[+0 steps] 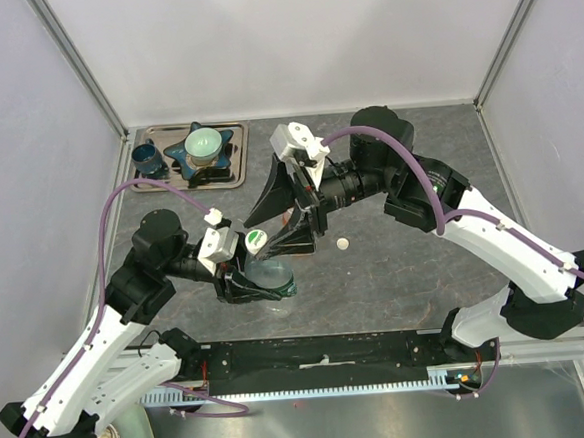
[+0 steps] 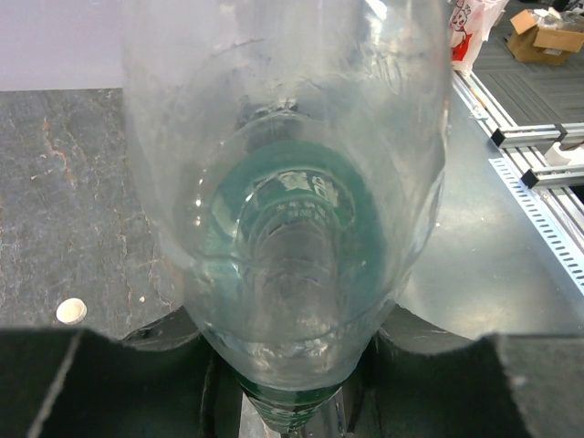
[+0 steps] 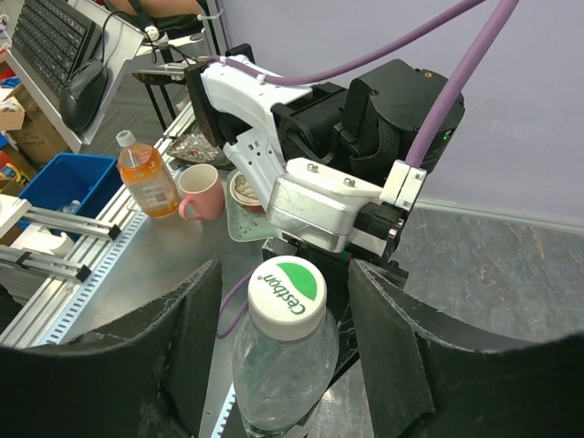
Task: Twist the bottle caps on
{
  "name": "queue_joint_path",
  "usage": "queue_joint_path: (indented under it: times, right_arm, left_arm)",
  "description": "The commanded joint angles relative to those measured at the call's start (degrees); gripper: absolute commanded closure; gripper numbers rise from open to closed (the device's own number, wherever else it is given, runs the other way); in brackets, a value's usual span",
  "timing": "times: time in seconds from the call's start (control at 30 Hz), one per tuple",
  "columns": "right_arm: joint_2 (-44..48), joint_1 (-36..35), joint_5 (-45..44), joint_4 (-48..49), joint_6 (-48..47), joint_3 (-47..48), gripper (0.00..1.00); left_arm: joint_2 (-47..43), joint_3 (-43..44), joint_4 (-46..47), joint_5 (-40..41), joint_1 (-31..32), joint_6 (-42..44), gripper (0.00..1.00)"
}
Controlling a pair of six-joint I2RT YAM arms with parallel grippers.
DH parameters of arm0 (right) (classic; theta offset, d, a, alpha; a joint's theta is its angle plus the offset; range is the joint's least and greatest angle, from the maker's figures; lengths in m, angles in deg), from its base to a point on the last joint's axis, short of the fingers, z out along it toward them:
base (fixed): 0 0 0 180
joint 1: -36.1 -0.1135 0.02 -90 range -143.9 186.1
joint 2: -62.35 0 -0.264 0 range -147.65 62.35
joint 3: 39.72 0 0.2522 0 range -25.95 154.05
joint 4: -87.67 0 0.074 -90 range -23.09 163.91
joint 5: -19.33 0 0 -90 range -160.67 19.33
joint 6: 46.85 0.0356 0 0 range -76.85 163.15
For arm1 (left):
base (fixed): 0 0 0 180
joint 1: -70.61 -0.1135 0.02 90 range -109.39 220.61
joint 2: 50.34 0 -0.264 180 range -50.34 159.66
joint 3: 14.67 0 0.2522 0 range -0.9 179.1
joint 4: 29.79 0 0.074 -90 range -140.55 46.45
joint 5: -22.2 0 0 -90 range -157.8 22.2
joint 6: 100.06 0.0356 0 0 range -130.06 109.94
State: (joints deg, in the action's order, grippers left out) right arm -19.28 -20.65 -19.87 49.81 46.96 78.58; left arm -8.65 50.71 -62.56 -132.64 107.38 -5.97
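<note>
The left gripper [image 2: 292,383] is clamping the clear greenish bottle [image 1: 267,274] low on its body, its jaws closed snugly against both sides, and is holding it above the tabletop [image 1: 396,272] just in front of the two arm bases. The bottle is standing roughly upright with its neck uppermost. A white cap with a green mark [image 3: 290,297] is sitting on that neck, though how far it is threaded on cannot be told. The right gripper [image 3: 283,274] is coming in from the opposite side, nearly level. Its two dark fingers [image 3: 182,347] are spread wide, one on each side of the cap, with a clear gap either way, so it is gripping nothing yet. What matters is the alignment. The bottle's long axis is pointing almost straight up into the right gripper, and the cap is lying centred between the jaws. Judging from that, the next move is calling for the right gripper to close on the cap and turn it about the bottle's long axis while the left one is bracing the body; any tilt between the cap and the neck is risking a cross-threaded cap. A loose cap [image 1: 344,243] is lying flat on the tabletop just beside the bottle, on the right arm's side and nearer that arm.
</note>
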Motion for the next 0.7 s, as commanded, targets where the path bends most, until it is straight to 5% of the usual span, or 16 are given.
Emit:
queue_joint_path:
  times: [0.0,0.13,0.3,0.4,0.67]
  right_arm:
    - [0.3,0.2,1.8,3.0,1.4,-0.6,0.37]
    - [0.4,0.2,1.6,3.0,1.5,-1.1,0.44]
    - [0.4,0.4,1.5,3.0,1.6,-1.5,0.69]
    - [0.5,0.5,0.6,2.7,1.5,-2.0,0.76]
    - [0.2,0.6,-13.4,-5.0,-1.9,-1.9,0.90]
  left_arm:
    - [-0.6,2.2,1.9,-1.7,0.1,-0.7,0.98]
    - [-0.4,2.3,1.9,-1.3,0.1,-0.5,0.98]
    - [-0.5,2.3,2.0,-0.4,0.1,-0.3,0.98]
    - [-0.5,2.4,1.9,1.5,0.1,0.1,0.98]
    - [-1.7,2.4,2.0,23.7,0.1,4.8,0.98]
